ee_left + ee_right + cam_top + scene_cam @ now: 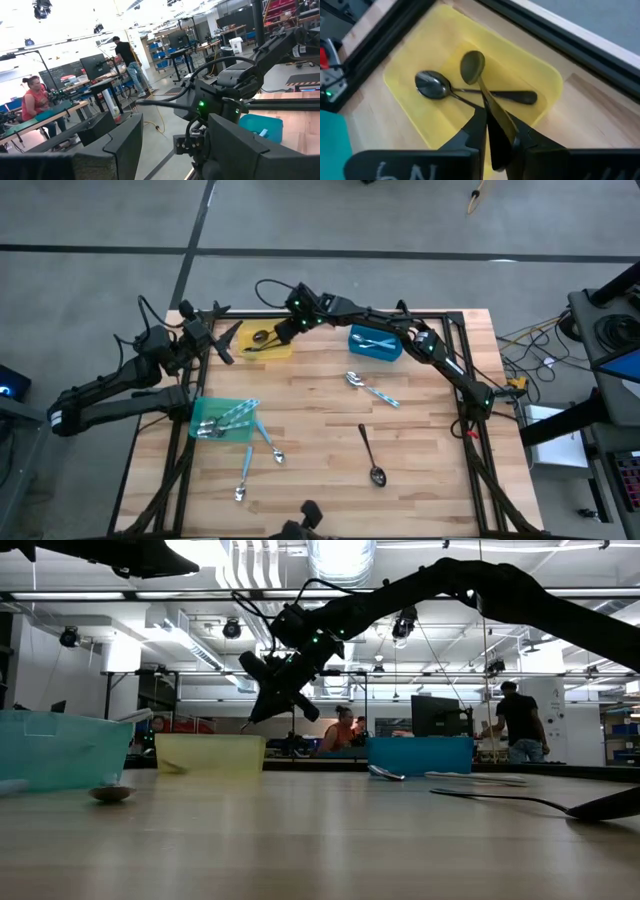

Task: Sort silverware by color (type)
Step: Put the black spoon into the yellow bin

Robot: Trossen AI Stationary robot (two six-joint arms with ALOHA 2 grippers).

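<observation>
My right gripper (492, 145) hangs over the yellow bin (277, 348) at the table's far side, shut on a dark spoon (479, 80). A second dark spoon (432, 85) lies flat on the bin's floor. My left gripper (224, 340) waits open and raised at the far left, next to the yellow bin. On the table lie a blue-handled spoon (371, 388), a dark spoon (370, 455) and two more blue-handled spoons (245, 472). Several blue-handled pieces sit in the green bin (222, 418), and two are in the blue bin (375, 342). My right gripper pinches the dark spoon's handle (495, 117) between its two fingers, which lie along the handle. The fingers slant down from the table's right side. The spoon's bowl (471, 66) sticks out ahead of the fingertips, clear above the yellow bin's floor and the spoon lying there.
A black frame rail (440, 315) runs round the table's edges. The wooden top between the bins and the near edge holds only the loose spoons. People stand and sit at benches in the room behind the table (340, 730).
</observation>
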